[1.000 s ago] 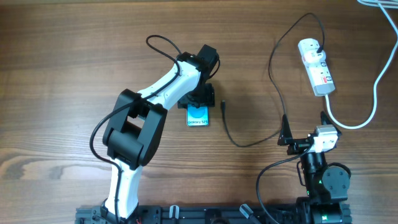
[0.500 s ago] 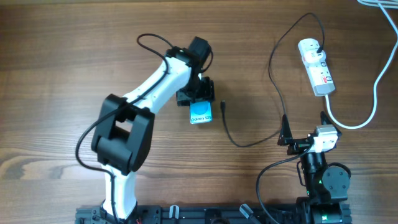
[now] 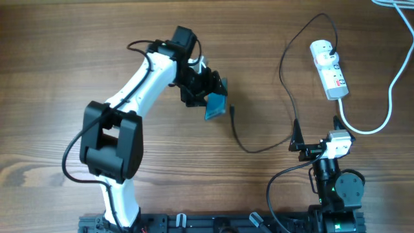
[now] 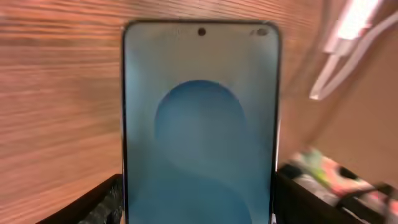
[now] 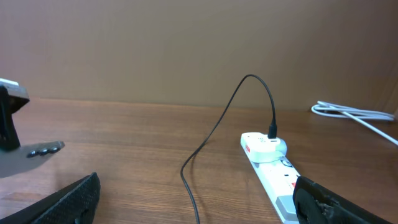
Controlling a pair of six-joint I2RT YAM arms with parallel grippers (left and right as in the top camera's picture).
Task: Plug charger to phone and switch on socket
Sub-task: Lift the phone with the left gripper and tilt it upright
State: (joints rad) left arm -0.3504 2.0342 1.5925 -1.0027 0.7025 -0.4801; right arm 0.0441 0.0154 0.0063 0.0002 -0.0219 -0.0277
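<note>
Left gripper (image 3: 206,94) is clamped on the phone (image 3: 215,105), fingers on its two long edges; the left wrist view shows the screen facing the camera, front-camera hole at the far end. From overhead the phone sits tilted, just left of the charger (image 3: 259,147) connector tip (image 3: 231,110), not touching it. Right gripper (image 3: 317,133) is near its base with jaws spread wide and nothing between them. The socket (image 3: 328,69) lies at far right, the charger's other end seated in it. Judgement: phone is rigid, light, glass-faced and slippery, so an edge grip suits it and the screen wants no pressure. Its port is probably at the gripped end. The cable is limp and will not push; take the stiff housing just behind the tip, aligned with the port
</note>
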